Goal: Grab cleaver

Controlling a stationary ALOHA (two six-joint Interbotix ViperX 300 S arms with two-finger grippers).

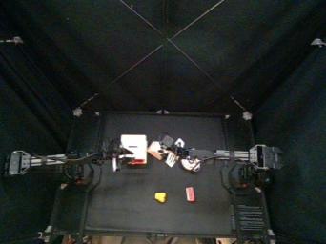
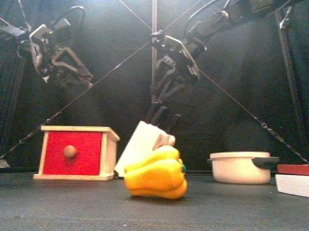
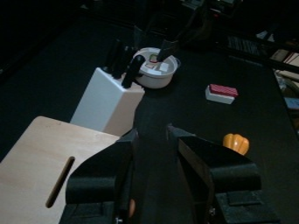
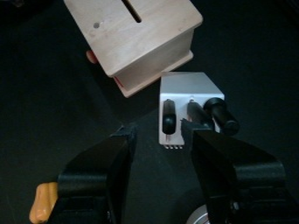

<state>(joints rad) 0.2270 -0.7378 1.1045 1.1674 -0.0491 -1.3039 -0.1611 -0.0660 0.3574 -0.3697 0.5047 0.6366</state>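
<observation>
My right claw [image 4: 163,166] hangs wide open and empty above the knife block [image 4: 190,107], jaws straddling its black handles [image 4: 193,114] so I can drop onto the cleaver, which I judge is still slotted there. My left claw [image 3: 158,157], also open and empty, waits over the wooden box [image 3: 52,162].

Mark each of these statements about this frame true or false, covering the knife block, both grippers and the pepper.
1. The knife block holds black-handled knives. True.
2. The right gripper is shut on a knife handle. False: its jaws stand open above the block, holding nothing.
3. The left gripper is open and empty. True.
4. The yellow pepper lies inside the white pot. False: it sits on the table in front of the block, apart from the pot.
5. The wooden box has a red front. True.
</observation>
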